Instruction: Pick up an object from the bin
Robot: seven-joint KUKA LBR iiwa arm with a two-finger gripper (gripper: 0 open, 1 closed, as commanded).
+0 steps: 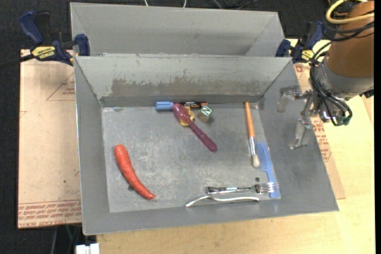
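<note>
Camera view showed you the gripper [292, 119] hanging above the right sloping wall of the bin [178, 77], clear of the floor where the things lay. Its fingers [297, 135] appeared spread apart, with nothing between them.

The nearest thing was the orange brush [249, 125], a thin straight stick with a pale tip, lying lengthwise just inside the floor's right edge. Its pale end sat beside a blue handle [266, 166], which ran on toward the front right corner and met the tines of a metal fork [235, 190]. A purple spoon [199, 131] lay near the middle, and a red chili-shaped toy [132, 171] lay well apart at the front left.

If you went for the brush, you could expect it to be light and stiff but narrow and round, and so apt to roll or slip. The bare upper half of the shaft looked the best hold, taken crosswise, away from the blue handle and the wall.
</note>
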